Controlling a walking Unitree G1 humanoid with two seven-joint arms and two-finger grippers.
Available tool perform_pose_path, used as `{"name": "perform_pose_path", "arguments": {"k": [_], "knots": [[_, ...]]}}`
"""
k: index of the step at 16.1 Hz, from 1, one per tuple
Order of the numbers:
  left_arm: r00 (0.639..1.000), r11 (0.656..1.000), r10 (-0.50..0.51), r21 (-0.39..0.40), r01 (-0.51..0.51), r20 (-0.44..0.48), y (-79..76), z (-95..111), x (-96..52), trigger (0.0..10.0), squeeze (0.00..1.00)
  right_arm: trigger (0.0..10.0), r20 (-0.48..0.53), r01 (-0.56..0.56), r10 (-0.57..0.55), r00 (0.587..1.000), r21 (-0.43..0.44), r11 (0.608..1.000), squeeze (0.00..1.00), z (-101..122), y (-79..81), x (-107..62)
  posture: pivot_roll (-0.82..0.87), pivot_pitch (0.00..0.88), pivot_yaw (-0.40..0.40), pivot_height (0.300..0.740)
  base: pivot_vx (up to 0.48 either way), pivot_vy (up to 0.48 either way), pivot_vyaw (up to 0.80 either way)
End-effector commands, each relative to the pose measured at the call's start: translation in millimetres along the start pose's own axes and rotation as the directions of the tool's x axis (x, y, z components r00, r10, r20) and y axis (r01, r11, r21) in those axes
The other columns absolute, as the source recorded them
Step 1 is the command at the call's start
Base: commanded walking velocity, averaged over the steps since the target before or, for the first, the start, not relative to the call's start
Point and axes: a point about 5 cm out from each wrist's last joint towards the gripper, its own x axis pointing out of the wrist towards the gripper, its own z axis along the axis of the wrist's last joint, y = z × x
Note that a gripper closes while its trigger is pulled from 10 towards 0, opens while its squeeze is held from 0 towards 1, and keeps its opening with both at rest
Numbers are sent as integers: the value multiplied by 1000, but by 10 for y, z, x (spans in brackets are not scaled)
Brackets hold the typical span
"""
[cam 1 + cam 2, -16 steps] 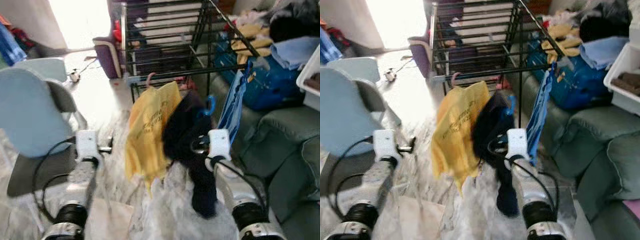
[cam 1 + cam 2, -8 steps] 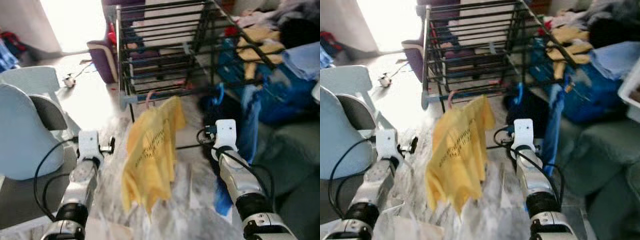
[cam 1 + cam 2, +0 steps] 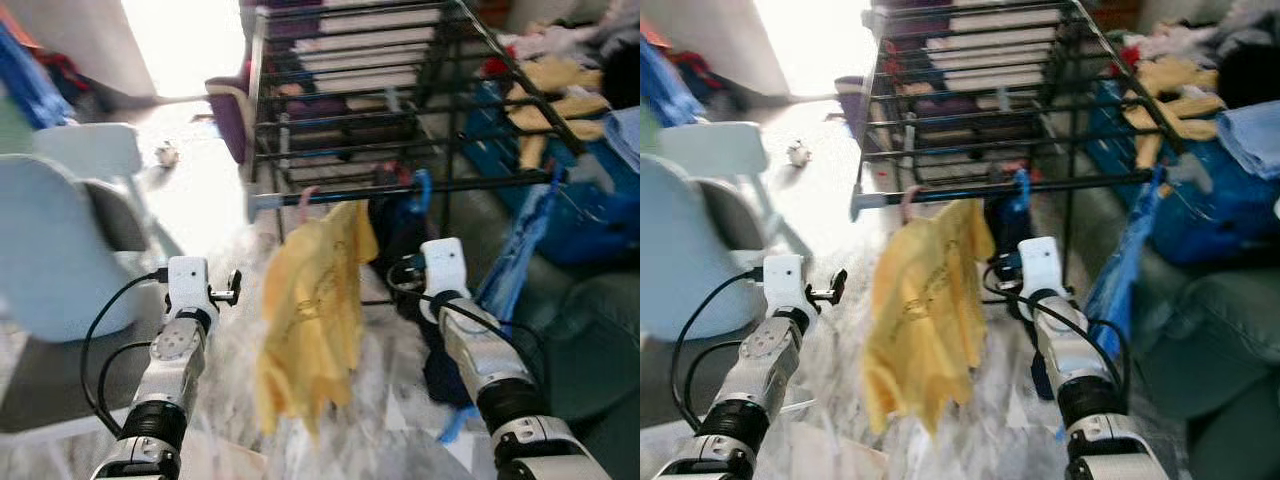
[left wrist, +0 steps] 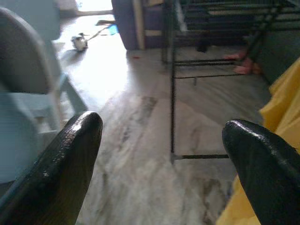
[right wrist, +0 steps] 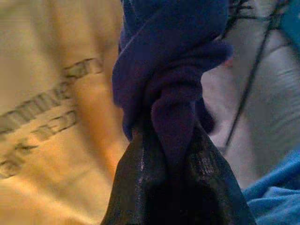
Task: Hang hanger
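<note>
Navy garment (image 5: pixel 164 84): clamped between the closed fingers of our right gripper (image 5: pixel 171 154), just under the rack's front rail (image 3: pixel 940 195); its blue hanger hook (image 3: pixel 1021 185) sits at that rail, though we cannot tell whether it is seated
Left gripper (image 4: pixel 164 154): fingers wide apart, holding nothing, low beside the yellow shirt (image 3: pixel 310 320)
Risk: we judge that letting go with the hook only half over the rail would drop the garment; a tug on the cloth could also unseat the hook or sway the yellow shirt
Surface: pale marbled floor (image 4: pixel 140 126), glare near the doorway
Room: black drying rack (image 3: pixel 400 100); grey chair (image 3: pixel 60 240) on our left; sofa (image 3: pixel 1230 330) on our right with piled clothes (image 3: pixel 1180 90)
</note>
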Motion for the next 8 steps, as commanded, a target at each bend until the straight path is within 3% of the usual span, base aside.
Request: {"name": "perform_pose_path", "arguments": {"k": [1,8], "knots": [[1000,1000,14,4,-14,-11,38,-12,-2,10000,0,10000,22,-30,29,999,10,1000,0,129,28,39,-120,0,83,740,0,0,0],[999,1000,26,-11,-26,-19,52,-11,10,10000,0,10000,-33,101,-99,995,61,993,0,360,-392,122,-118,0,79,740,0,0,0]]}}
